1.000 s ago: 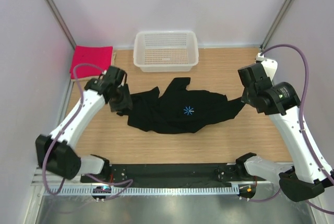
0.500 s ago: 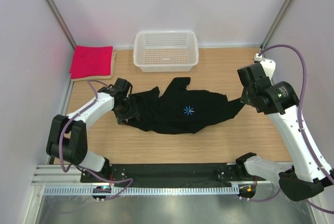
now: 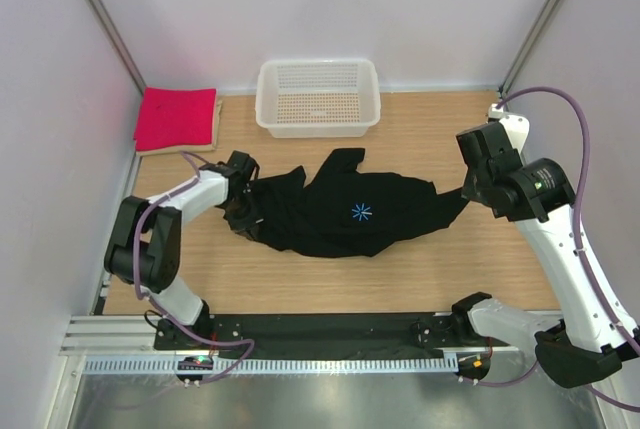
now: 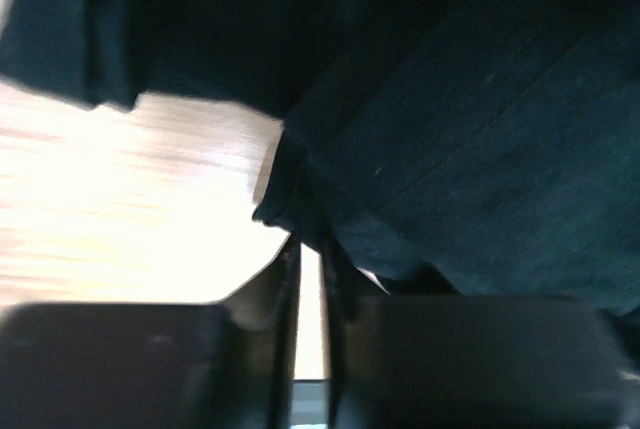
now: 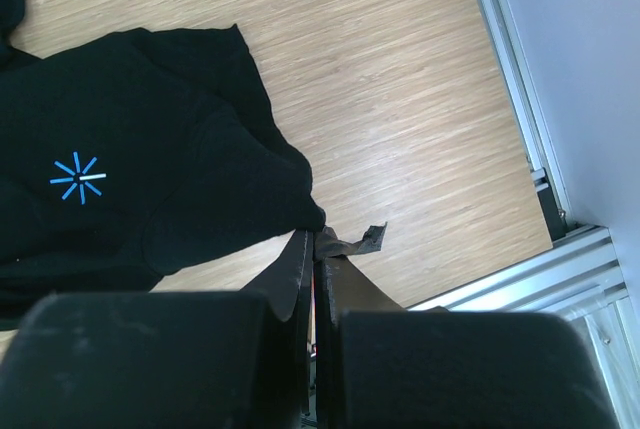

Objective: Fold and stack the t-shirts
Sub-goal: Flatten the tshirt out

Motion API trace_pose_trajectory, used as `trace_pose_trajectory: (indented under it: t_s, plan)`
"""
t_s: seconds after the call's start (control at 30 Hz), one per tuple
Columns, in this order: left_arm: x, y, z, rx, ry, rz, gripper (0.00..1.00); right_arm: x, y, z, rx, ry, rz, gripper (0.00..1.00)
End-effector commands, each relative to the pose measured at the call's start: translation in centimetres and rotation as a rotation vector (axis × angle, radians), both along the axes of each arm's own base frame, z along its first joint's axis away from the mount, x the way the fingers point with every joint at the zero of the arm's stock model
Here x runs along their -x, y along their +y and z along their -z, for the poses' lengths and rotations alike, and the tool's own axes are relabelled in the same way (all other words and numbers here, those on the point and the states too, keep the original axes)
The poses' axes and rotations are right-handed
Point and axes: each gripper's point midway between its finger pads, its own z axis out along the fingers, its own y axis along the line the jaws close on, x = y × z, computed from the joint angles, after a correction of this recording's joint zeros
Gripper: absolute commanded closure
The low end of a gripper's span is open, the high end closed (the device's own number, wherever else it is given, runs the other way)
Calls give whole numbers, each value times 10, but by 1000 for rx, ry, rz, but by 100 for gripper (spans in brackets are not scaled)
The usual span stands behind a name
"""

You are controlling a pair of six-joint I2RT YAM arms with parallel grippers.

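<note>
**Black t-shirt (image 3: 335,221).** It lies crumpled in the middle of the table (image 3: 430,269). Its long axis runs left to right across the top view, and one lobe points towards the far edge. The blue mark (image 3: 361,212) faces up, near the middle of the cloth.

**Left gripper (image 4: 310,249).** It sits low at the shirt's left end. The jaws are drawn in to a thin slit, through which a sliver of bright table shows. A folded hem of the black cloth is nipped at the very tips. The view is dark and blurred, so how deep the grip goes cannot be told.

**Right gripper (image 5: 315,239).** It is at the shirt's right end. The jaws are closed to a hairline and clamp the tapered corner of the black cloth. A small tag of fabric sticks out just past the tips.

**Other shirts.** The pink-red t-shirt (image 3: 177,117) lies folded in the far-left corner. It rests on the beige t-shirt (image 3: 215,129), of which only an edge shows. Both are well apart from the black one.

**Mesh basket (image 3: 266,99).** It stands at the far edge, beyond the black shirt.
</note>
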Motion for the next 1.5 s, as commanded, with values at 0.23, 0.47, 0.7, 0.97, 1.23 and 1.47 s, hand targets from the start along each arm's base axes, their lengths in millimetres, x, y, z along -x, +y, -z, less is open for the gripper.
trace_pose_trajectory:
  t_s: [0.23,0.47,0.7,0.97,1.23,1.47]
  plan:
    - [53,37,-84,-65,-136,-24,100,-1,-6,-11,37,-28,-15,99]
    - [-17,10,-98,-20,-205,22,100,-1,2,-5,-12,-21,-25,99]
    - [-75,10,-87,-146,-131,103,49,-4,6,-5,-21,-18,-37,99]
    - [18,12,-89,-5,-81,39,44,-1,11,6,-48,11,-44,99]
    - [46,1,-73,122,-107,-73,32,0,13,9,-46,30,-63,99]
    - [44,3,-81,114,-121,-60,30,0,-23,-30,88,-82,66,99]
